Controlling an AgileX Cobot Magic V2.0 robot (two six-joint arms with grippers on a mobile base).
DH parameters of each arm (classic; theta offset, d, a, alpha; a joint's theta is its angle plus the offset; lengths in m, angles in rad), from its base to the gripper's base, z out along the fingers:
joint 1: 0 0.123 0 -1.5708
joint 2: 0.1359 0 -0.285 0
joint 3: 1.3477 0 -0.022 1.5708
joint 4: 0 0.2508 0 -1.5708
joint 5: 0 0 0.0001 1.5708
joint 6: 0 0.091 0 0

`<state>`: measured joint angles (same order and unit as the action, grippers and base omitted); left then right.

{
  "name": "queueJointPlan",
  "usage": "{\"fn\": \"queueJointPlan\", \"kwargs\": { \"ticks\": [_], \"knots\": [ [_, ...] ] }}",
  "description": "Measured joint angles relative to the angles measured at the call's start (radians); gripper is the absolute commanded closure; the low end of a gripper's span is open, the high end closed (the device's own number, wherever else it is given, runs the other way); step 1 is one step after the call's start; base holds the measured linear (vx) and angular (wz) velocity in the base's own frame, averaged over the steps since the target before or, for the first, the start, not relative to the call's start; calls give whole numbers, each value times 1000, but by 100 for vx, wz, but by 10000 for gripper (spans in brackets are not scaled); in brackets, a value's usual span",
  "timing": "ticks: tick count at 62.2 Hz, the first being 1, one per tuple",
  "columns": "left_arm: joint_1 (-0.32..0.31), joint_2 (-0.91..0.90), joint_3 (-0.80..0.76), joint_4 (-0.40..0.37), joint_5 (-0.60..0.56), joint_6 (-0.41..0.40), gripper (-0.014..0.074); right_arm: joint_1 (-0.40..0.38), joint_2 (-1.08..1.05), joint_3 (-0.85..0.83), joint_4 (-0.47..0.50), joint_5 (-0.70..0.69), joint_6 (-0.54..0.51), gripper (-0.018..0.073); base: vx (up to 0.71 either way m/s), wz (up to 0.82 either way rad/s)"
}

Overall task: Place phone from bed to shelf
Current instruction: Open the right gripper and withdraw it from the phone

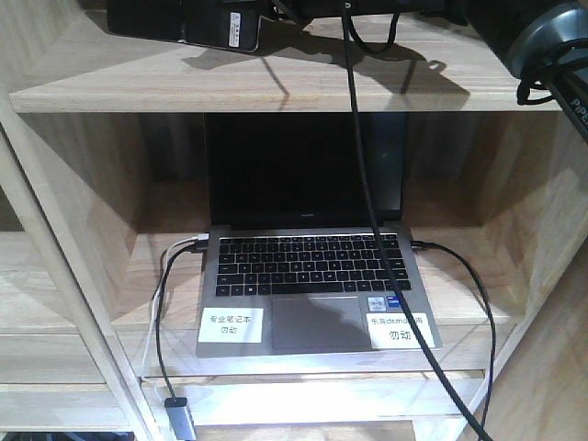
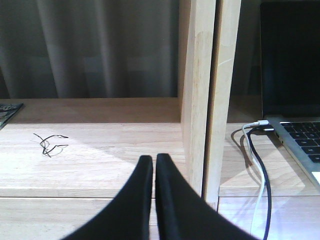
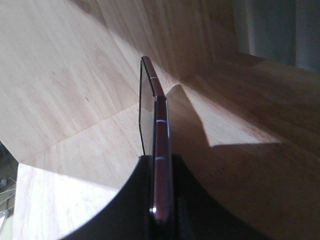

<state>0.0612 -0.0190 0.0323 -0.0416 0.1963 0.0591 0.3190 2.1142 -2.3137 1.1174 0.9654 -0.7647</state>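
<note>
The phone is a thin black slab with a white sticker, held tipped up on its long edge over the upper board of the pale oak shelf. I cannot tell whether it touches the wood. My right gripper reaches in from the right, shut on the phone's near end. In the right wrist view the phone shows edge-on, with its pinkish rim clamped between the black fingers of the right gripper. My left gripper is shut on nothing in front of a lower shelf board. The bed is out of view.
An open grey laptop with two white labels fills the compartment below the phone. Black and white cables hang from its sides. An upright panel stands just right of the left gripper. A scrap of black wire lies on the left board.
</note>
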Motion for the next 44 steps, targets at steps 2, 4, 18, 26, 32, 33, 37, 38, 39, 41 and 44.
{"fn": "queueJointPlan", "kwargs": {
  "ticks": [2, 4, 18, 26, 32, 33, 37, 38, 39, 41, 44],
  "knots": [
    [0, 0, 0, 0, 0, 0, 595, 0, 0, 0, 0, 0, 0, 544, 0, 0],
    [0, 0, 0, 0, 0, 0, 595, 0, 0, 0, 0, 0, 0, 539, 0, 0],
    [0, 0, 0, 0, 0, 0, 595, 0, 0, 0, -6, -13, 4, 412, 0, 0],
    [0, 0, 0, 0, 0, 0, 595, 0, 0, 0, -21, -31, 5, 249, 0, 0],
    [0, 0, 0, 0, 0, 0, 595, 0, 0, 0, -39, -46, 14, 95, 0, 0],
    [0, 0, 0, 0, 0, 0, 595, 0, 0, 0, -45, -49, 16, 72, 0, 0],
    [0, 0, 0, 0, 0, 0, 595, 0, 0, 0, -60, -63, 30, -27, 0, 0],
    [0, 0, 0, 0, 0, 0, 595, 0, 0, 0, -64, -67, 33, -46, 0, 0],
    [0, 0, 0, 0, 0, 0, 595, 0, 0, 0, -68, -70, 37, -65, 0, 0],
    [0, 0, 0, 0, 0, 0, 595, 0, 0, 0, -80, -75, 42, -99, 0, 0],
    [0, 0, 0, 0, 0, 0, 595, 0, 0, 0, -94, -83, 50, -144, 0, 0]
  ]
}}
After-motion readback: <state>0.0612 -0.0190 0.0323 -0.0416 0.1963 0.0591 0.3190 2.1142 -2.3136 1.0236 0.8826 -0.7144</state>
